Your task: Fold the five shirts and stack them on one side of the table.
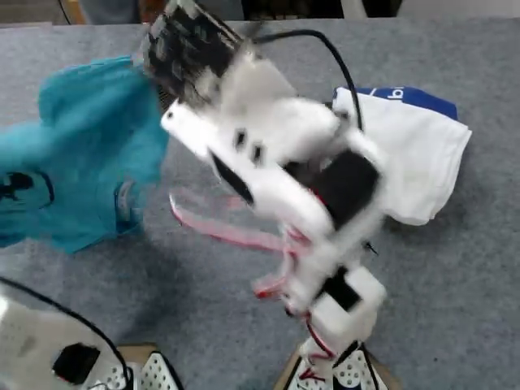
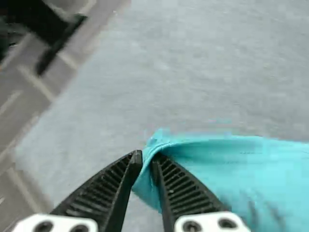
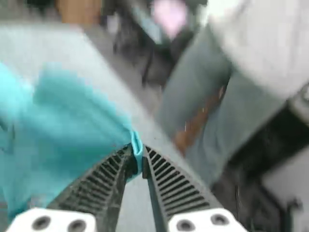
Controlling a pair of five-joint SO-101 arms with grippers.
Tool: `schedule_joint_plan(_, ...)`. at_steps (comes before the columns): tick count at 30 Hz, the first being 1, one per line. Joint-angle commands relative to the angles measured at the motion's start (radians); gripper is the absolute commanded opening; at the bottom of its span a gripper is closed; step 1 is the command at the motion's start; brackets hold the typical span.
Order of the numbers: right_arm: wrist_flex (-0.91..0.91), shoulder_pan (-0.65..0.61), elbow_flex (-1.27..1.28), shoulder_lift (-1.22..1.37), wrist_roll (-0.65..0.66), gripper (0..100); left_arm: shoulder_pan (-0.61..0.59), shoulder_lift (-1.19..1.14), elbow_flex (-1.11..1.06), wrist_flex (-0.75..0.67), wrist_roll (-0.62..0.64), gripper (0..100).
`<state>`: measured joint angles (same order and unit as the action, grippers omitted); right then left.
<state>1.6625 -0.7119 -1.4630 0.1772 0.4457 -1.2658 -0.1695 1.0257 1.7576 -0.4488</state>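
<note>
A teal shirt point(image 1: 89, 154) lies spread and partly raised at the table's left. My left gripper point(image 2: 146, 159) is shut on a corner of the teal shirt point(image 2: 231, 164), well above the grey table. My right gripper point(image 3: 136, 154) is shut on another edge of the teal shirt point(image 3: 63, 125), held up off the table. The right arm point(image 1: 268, 146) stretches from the front edge across to the shirt's far right corner. A folded white shirt point(image 1: 414, 154) rests on a blue shirt point(image 1: 410, 96) at the right.
The grey table point(image 1: 455, 268) has bare room at the front and right. The other arm's base point(image 1: 49, 349) and its black cable sit at the front left corner. A person's grey trousers point(image 3: 203, 96) stand beyond the table's far edge.
</note>
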Motion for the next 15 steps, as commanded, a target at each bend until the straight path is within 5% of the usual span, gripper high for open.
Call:
schedule_joint_plan(1, -0.091, -0.035, 0.170, -0.177, 0.000, 1.2, -0.113, 0.117, 0.047, 0.005, -0.026, 7)
schedule_joint_plan(6, -0.140, 0.025, 0.469, -0.294, -0.018, 1.2, -0.068, 0.186, -0.127, 0.005, -0.071, 10)
schedule_joint_plan(15, -0.281, 0.342, 0.940, -0.163, -0.011, 1.2, 0.194, 0.313, -0.814, 0.003, -0.259, 20)
